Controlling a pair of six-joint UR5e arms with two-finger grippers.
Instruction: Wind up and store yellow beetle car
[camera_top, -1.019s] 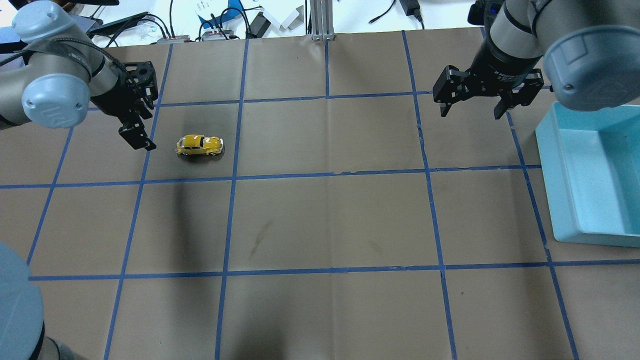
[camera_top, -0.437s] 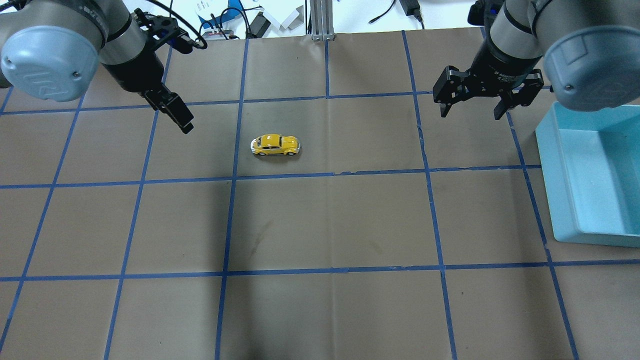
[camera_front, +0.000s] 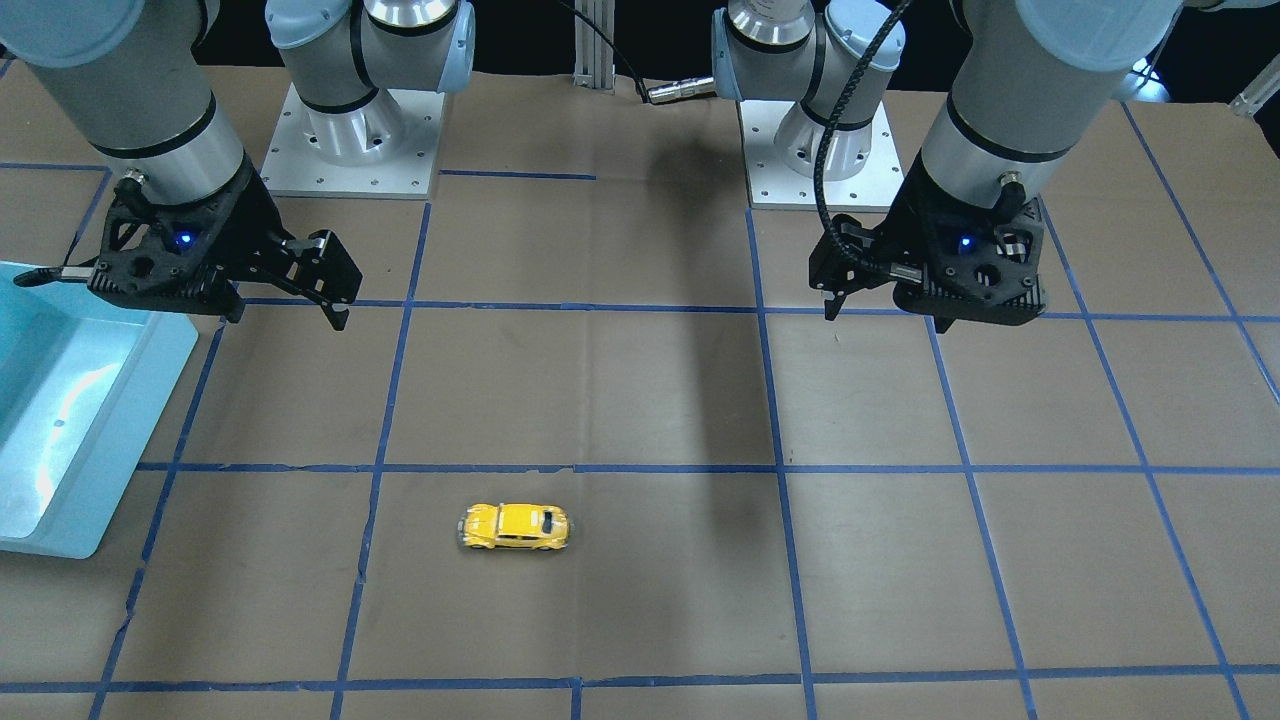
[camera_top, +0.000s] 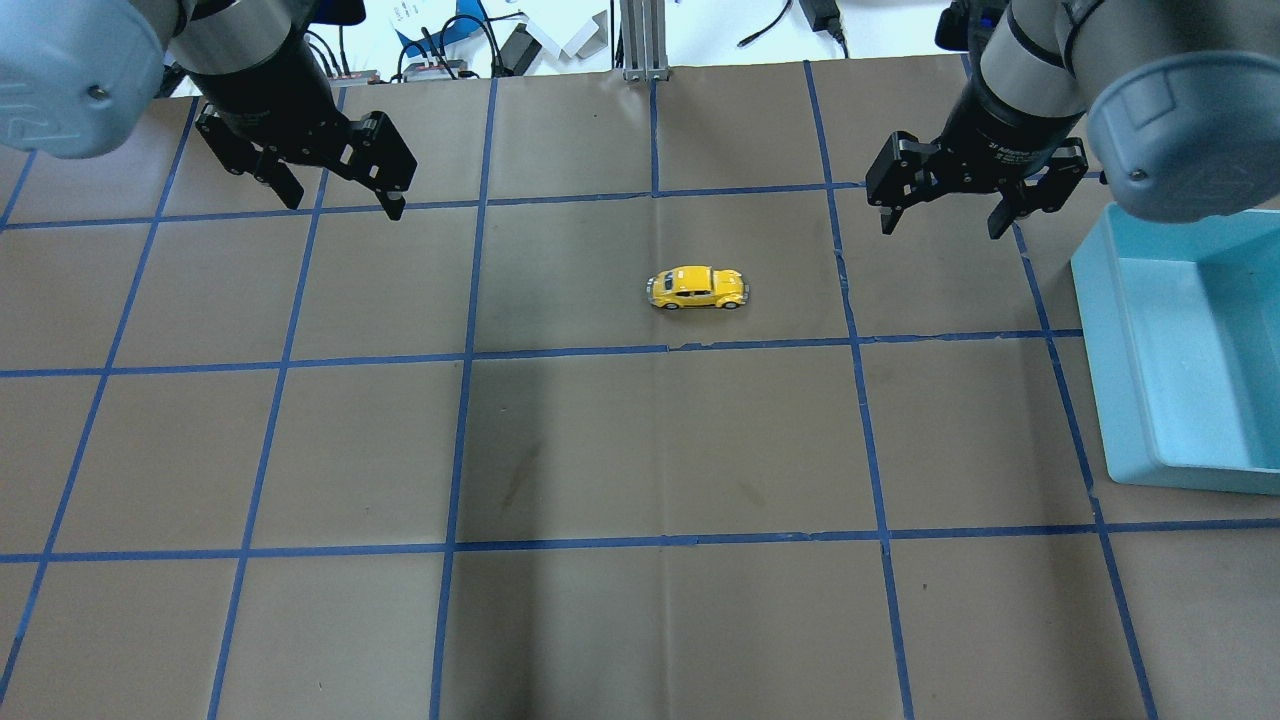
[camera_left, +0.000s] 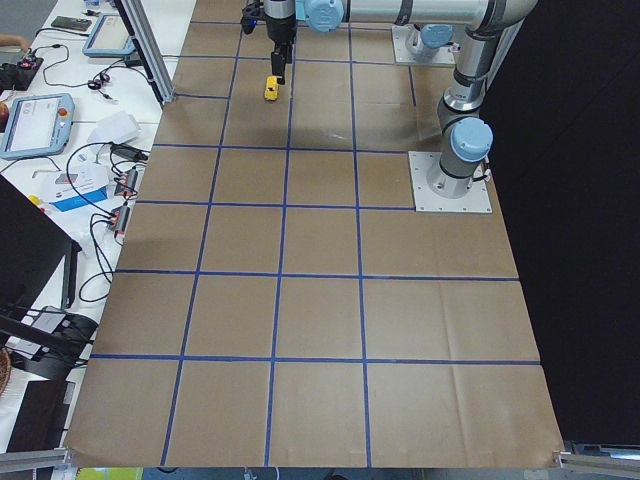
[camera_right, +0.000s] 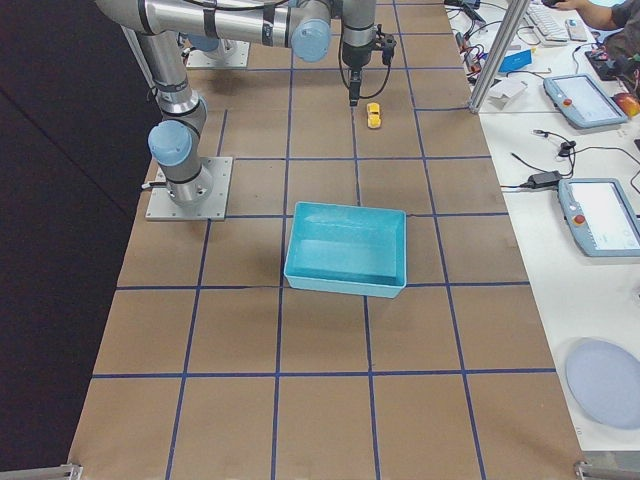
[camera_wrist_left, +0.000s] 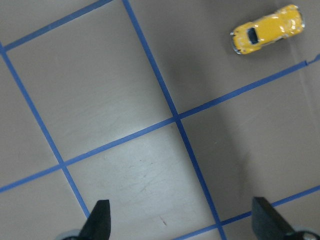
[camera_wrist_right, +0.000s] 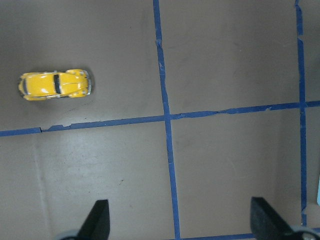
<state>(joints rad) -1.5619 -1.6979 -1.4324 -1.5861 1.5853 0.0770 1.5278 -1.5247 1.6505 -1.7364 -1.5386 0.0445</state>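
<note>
The yellow beetle car (camera_top: 697, 288) stands on its wheels on the brown paper, alone, just right of the table's middle. It also shows in the front view (camera_front: 515, 526), the left wrist view (camera_wrist_left: 267, 36) and the right wrist view (camera_wrist_right: 55, 85). My left gripper (camera_top: 343, 205) is open and empty, hanging above the table far to the car's left. My right gripper (camera_top: 942, 228) is open and empty, above the table to the car's right and a little behind it. Neither gripper touches the car.
A light blue bin (camera_top: 1190, 350) stands empty at the table's right edge, also seen in the front view (camera_front: 70, 400). Blue tape lines divide the paper into squares. Cables and devices lie beyond the far edge.
The car has rolled to the right, from beside my left gripper to just past the table's middle. My left gripper has drawn back toward the far edge and turned. The right arm has not moved.
</note>
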